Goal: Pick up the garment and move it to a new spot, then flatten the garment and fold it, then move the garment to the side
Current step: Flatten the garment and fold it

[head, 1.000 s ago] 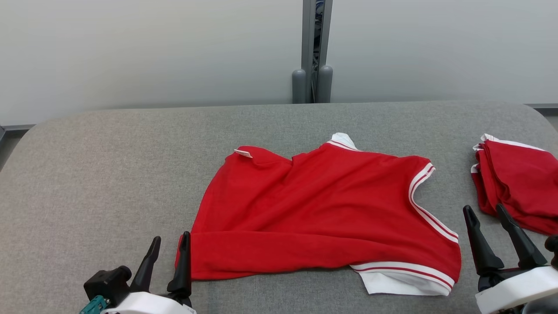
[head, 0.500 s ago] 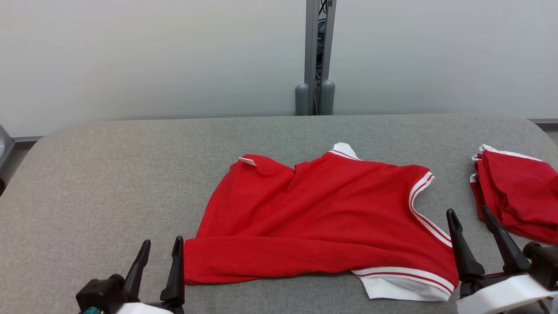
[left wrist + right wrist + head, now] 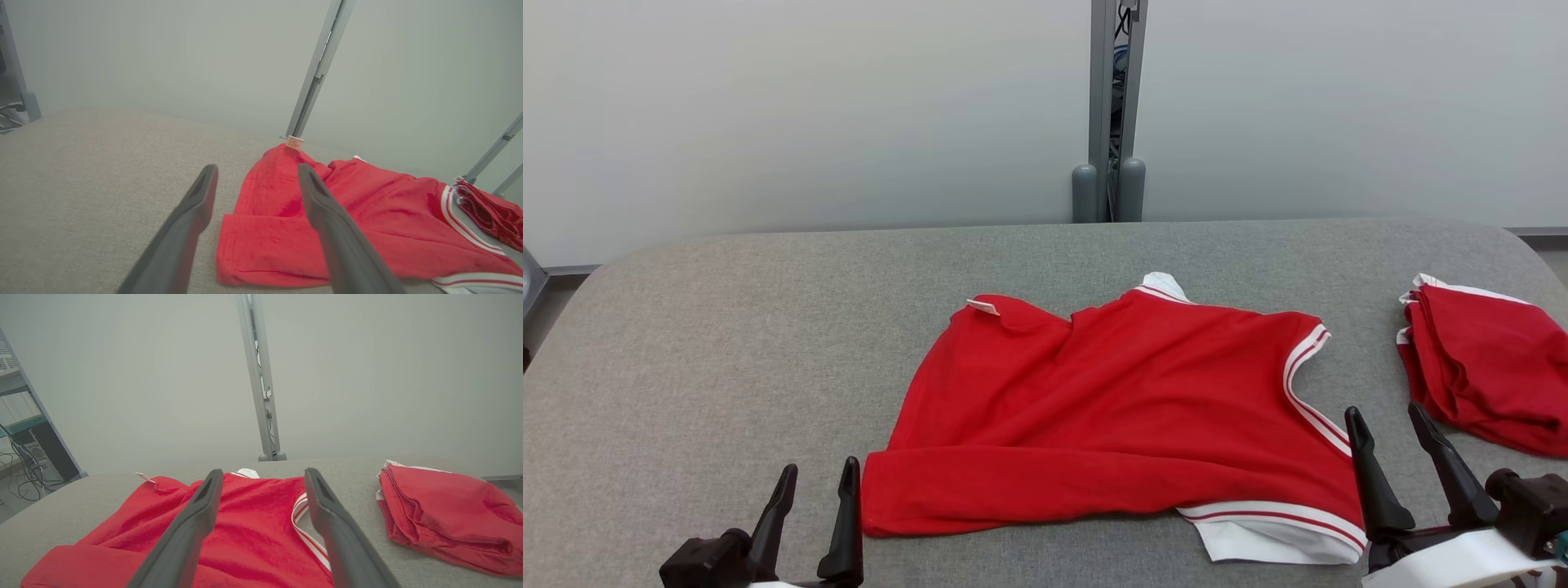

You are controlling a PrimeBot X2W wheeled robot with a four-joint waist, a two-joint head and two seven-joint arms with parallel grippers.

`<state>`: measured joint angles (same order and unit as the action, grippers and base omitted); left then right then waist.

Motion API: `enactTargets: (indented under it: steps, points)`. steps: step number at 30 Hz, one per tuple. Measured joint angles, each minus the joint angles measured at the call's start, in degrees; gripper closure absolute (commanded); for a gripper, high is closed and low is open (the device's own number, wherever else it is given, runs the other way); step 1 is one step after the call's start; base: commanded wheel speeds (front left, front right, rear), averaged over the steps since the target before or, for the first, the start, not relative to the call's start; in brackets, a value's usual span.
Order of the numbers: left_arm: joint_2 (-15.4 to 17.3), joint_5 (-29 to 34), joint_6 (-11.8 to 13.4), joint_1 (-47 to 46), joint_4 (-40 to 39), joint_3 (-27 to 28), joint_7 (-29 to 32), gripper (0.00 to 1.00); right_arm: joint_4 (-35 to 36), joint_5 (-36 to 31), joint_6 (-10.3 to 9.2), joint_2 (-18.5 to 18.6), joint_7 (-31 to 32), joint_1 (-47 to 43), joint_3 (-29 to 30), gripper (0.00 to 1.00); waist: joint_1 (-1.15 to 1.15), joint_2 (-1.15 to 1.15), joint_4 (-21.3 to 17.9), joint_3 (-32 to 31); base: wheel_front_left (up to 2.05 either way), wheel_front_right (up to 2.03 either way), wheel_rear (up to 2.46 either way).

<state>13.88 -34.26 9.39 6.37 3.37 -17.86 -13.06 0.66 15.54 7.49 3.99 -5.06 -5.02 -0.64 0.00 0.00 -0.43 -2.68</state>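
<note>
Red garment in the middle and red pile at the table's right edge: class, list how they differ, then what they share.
The middle garment lies spread out and wrinkled; the right pile is folded into stacked layers.
The middle garment covers far more of the table than the compact right pile.
Both are red with white trim and rest on the grey table.

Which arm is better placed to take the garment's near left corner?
Left. The left gripper, open, is beside that corner of the garment; the right gripper is at its striped end.
</note>
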Motion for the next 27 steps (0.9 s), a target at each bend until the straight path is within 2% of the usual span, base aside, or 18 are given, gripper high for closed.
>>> enactTargets:
  steps: [27]
  points:
    - [0.23, -0.03, 0.44, -0.37, 0.09, -0.78, 0.11, 0.0, -2.19, 1.45, 0.0, -0.25, 1.6, 0.29, 0.26, 0.0, 0.0, 0.0, -1.23, 2.4, 0.0, 0.0, 0.0]
